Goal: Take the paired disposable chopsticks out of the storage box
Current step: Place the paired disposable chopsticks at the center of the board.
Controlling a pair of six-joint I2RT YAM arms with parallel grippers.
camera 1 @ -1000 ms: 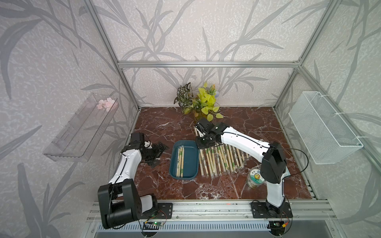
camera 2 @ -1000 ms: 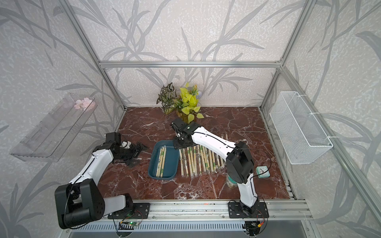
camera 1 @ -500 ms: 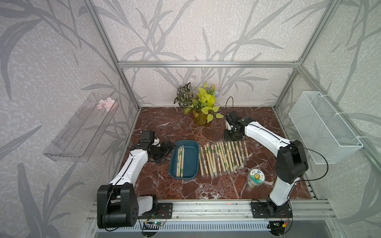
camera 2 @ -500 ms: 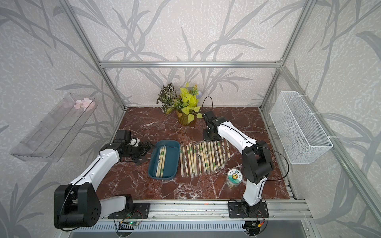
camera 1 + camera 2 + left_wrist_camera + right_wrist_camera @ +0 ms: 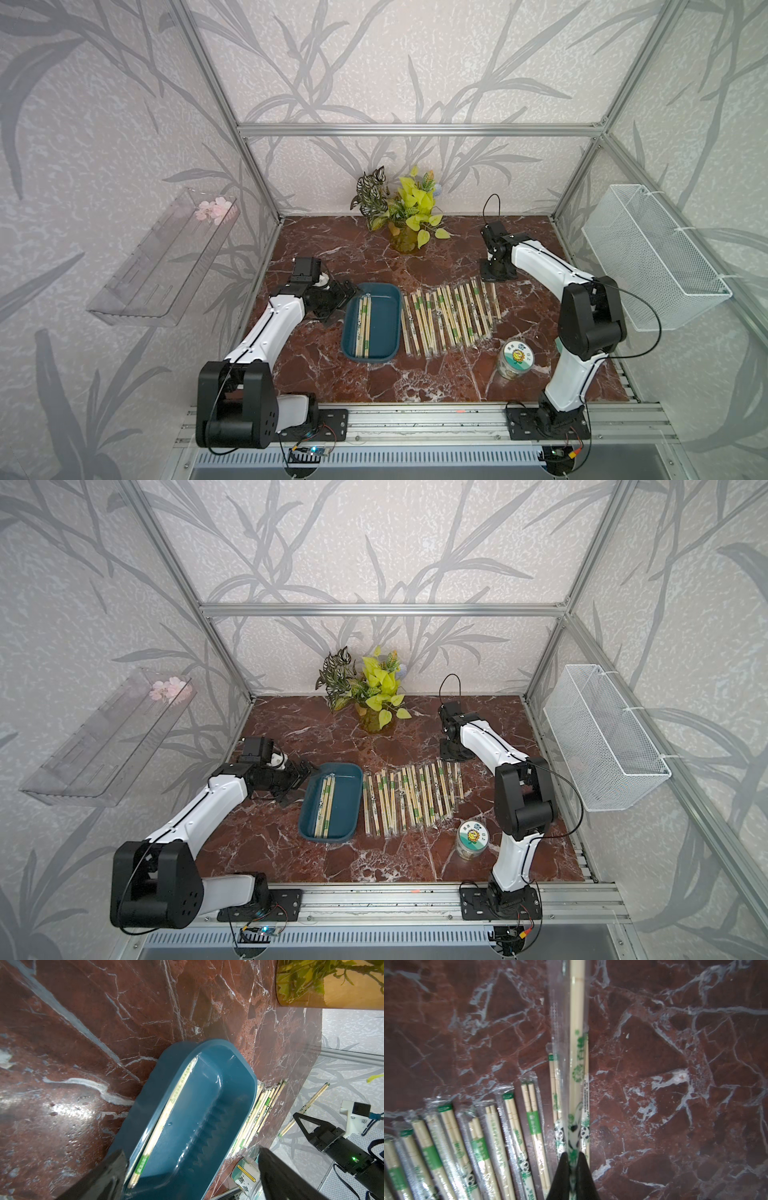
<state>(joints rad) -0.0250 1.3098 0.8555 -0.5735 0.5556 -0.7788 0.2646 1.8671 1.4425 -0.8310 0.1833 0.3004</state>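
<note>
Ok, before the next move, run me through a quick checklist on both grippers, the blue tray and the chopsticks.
1. Right gripper shut on a chopstick pair: ok.
2. Held pair clear of the tabletop: cannot tell.
3. Left gripper open, close to the storage box: ok.
4. Storage box emptied: not ok, a few sleeved pairs lie along its side nearest the left arm.
5. Jar standing apart from the row of pairs on the table: ok.
</note>
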